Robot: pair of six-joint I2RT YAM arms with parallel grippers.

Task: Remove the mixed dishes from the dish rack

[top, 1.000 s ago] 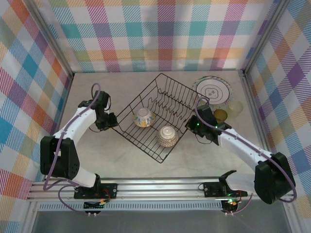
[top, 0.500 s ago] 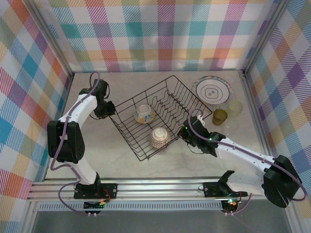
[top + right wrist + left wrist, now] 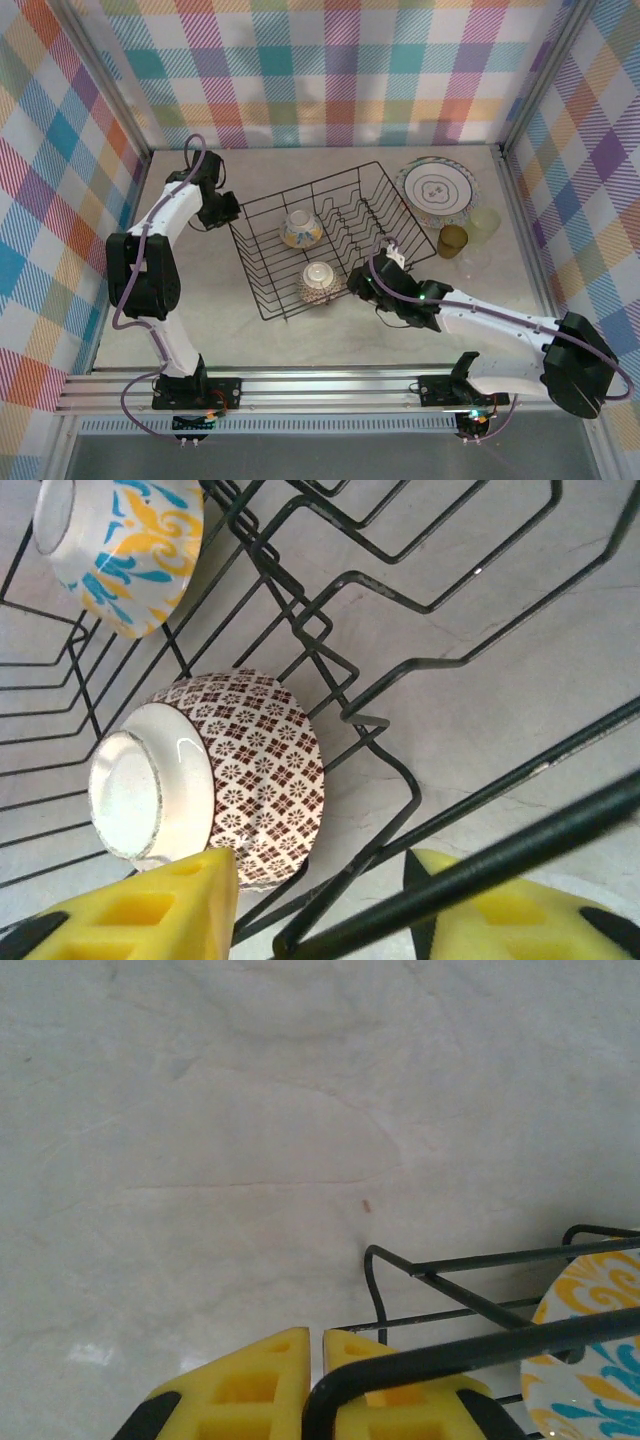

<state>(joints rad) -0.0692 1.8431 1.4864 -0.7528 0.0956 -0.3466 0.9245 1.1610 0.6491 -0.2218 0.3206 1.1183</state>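
Top external view: my dish rack (image 3: 300, 193) sits diagonal on the table, holding two bowls: a blue-and-yellow bowl (image 3: 300, 228) and a brown-diamond bowl (image 3: 318, 282) upside down. My left gripper (image 3: 228, 210) is clenched on the rack's left corner wire. My right gripper (image 3: 358, 285) is spread, the rim wire crossing its gap. A line-patterned plate (image 3: 436, 190), amber cup (image 3: 452, 240) and pale-green cup (image 3: 485, 222) stand outside, to the right.

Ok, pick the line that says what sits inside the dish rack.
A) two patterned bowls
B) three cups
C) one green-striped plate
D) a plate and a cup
A: the dish rack holds a blue-and-yellow bowl and a brown-patterned bowl; the plate and the cups stand on the table outside it.
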